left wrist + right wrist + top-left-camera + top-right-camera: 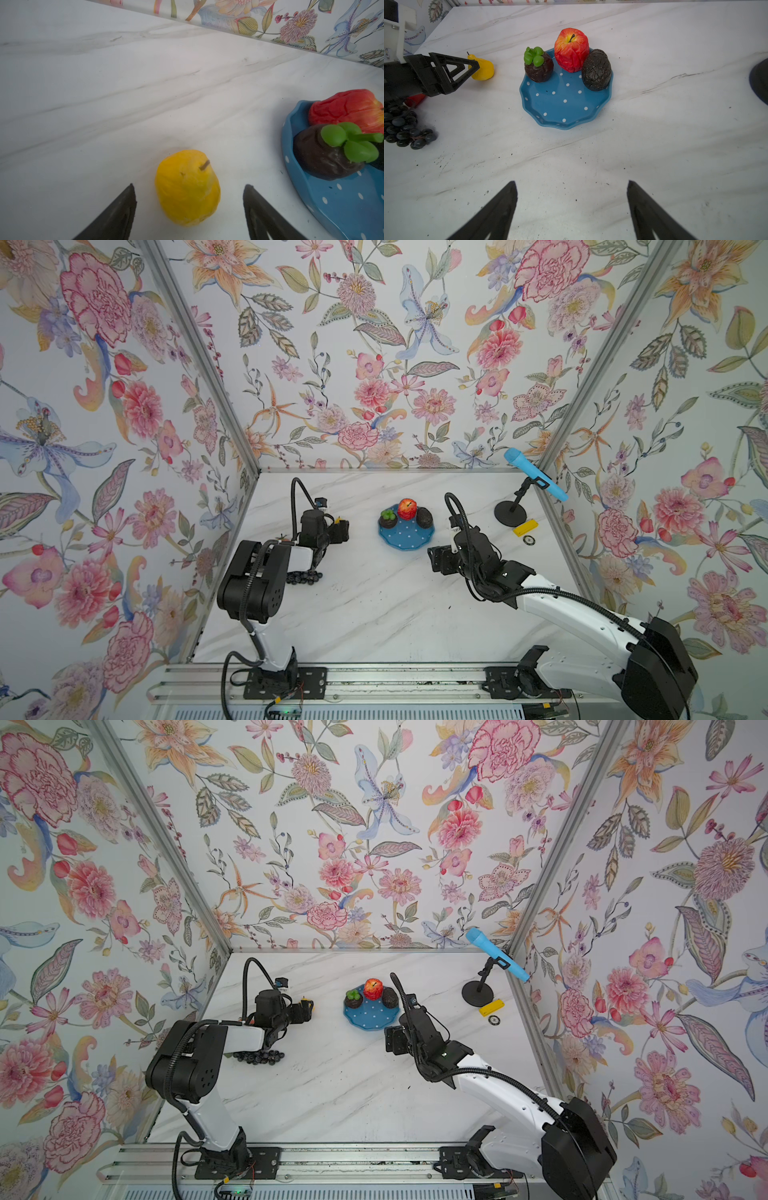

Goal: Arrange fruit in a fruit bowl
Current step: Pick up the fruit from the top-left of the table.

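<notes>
White marble-look table [374, 614] w/ grey veins, dark specks scattered esp. nr the front. A blue polka-dot dish [560, 104] sits flat approx mid-table, toward the back. A yellow fruit [187, 189] w/ a stub stem lies on the top just beside the dish, on the left, not touching it. Nearer the front, same side: a dark grape bunch [402, 128] and a red fruit [415, 99], mostly hidden. Far right corner: black round stand base [510, 514], yellow block [525, 527] just beside it, small round disc [528, 540] nr the block.
</notes>
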Tool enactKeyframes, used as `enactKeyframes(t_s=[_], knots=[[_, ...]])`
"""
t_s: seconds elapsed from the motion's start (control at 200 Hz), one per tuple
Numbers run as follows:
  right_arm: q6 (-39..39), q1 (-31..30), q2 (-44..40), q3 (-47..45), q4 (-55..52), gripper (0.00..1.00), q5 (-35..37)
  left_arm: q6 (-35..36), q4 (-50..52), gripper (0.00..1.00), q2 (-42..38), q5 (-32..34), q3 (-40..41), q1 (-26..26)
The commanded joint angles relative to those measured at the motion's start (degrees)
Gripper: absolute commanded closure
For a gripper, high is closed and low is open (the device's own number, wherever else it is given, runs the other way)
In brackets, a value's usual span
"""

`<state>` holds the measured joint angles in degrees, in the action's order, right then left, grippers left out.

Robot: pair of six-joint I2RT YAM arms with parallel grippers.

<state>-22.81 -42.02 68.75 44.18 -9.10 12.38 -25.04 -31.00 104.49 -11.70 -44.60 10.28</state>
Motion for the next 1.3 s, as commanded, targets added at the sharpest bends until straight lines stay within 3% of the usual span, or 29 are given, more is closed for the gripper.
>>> enactKeyframes(t_s=[0.0, 0.35, 0.465, 0.565, 1.296], knots=[[-1.0, -0.4, -0.1, -0.2, 0.7, 0.16, -0.1, -0.4, 2.6, 0.19, 2.0, 2.3, -2.6, 1.5], [-1.1, -0.4, -0.3, -0.3, 0.5, 0.16, -0.2, -1.3, 2.0, 0.36, 3.5, 3.7, -3.1, 1.9], [-0.8, -0.4, -0.5, 0.2, 0.0, 0.16, -0.3, -1.3, 2.4, 0.35, 3.8, 3.8, -3.5, 2.1], [-0.6, -0.3, -0.6, 0.5, 0.0, 0.16, -0.3, -0.4, 4.3, 0.26, 4.4, 4.4, -4.6, 2.5], [-0.5, -0.2, -1.1, 0.9, -0.5, 0.16, -0.2, 0.3, 6.8, 0.33, 6.3, 5.8, -6.9, 3.6]])
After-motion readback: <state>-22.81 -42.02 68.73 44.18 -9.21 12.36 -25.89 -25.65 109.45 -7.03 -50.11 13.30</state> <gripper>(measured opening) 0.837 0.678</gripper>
